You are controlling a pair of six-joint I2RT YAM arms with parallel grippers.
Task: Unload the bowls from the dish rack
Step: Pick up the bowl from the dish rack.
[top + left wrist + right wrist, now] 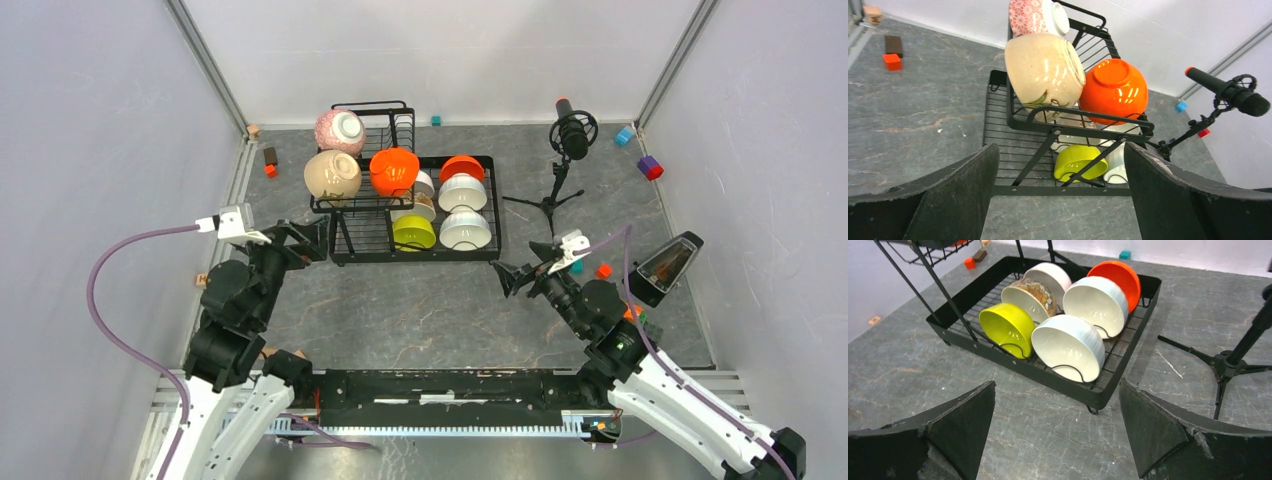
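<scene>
**Progress:** 0 of 9 bowls unloaded; all sit in the dish rack (415, 257).

**Location:** The rack is in the upper middle of the top view. Its lower tray runs lengthwise left to right across the frame, with the raised shelf over its left end.

**Raised shelf:** pink-speckled bowl (340, 130), beige bowl (332, 175) and orange bowl (394, 170), all tipped on their sides.

**Lower tray:** 6 bowls on edge in 2 rows of 3, mouths facing the bottom of the frame. The lime green bowl (414, 234) and a white bowl (465, 230) are at the front.

**Hands:** The left gripper (312, 243), at the rack's lower-left corner, is spread wide and empty. The right gripper (508, 278), near the lower-right corner, is likewise.

**Judgement:** all 9 removals are outstanding, and the front-row bowls look the most accessible.
</scene>
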